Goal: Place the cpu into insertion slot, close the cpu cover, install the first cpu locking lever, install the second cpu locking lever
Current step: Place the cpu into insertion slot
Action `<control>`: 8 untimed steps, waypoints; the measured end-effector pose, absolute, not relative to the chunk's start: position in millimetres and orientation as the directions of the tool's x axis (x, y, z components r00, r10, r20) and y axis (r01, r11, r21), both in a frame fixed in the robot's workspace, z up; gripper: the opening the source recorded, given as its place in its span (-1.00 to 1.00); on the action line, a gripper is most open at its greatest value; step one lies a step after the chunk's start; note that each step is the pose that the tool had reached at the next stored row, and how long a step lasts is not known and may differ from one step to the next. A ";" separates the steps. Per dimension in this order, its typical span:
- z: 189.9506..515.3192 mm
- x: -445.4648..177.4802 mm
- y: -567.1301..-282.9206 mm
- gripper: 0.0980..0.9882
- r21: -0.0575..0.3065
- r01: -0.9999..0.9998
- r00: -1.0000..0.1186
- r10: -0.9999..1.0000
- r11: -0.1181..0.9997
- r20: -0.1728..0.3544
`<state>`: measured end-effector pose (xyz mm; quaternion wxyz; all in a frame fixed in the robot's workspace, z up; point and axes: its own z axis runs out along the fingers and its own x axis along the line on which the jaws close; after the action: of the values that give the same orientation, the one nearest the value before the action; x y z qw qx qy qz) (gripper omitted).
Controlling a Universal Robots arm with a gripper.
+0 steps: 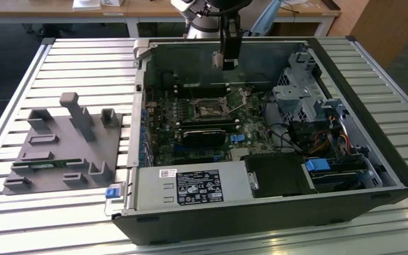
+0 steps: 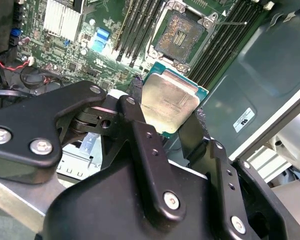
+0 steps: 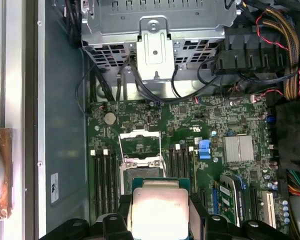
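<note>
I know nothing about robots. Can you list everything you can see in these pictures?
computer case: one, black, open, on the table
table: one, silver slats, under everything
holder tray: one, grey, on the table, at the exterior view's left of the case
circuit board: one, green, inside the case
insertion slot: one, dark centre with silver rim, on the board, uncovered
cpu cover: one, silver, open beside the slot
memory slots: several, black, either side of the slot
heatsink: one, silver, on the board
cpu: one, silver top, held above the board
claw: one, black, shut on the cpu
</note>
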<state>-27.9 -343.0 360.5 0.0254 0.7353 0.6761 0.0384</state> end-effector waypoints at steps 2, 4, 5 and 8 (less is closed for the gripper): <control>360.5 -27.9 -342.9 -0.01 0.089 0.992 0.090 0.996 -0.092 0.022; 360.4 -27.9 -342.9 -0.01 0.089 0.991 0.098 0.995 -0.099 0.022; 360.3 -27.9 -342.9 -0.01 0.089 0.991 0.101 0.995 -0.103 0.022; 360.3 -27.9 -342.8 -0.01 0.089 0.989 0.113 0.993 -0.115 0.022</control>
<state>-27.9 -342.8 360.3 0.0260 0.7456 0.6648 0.0380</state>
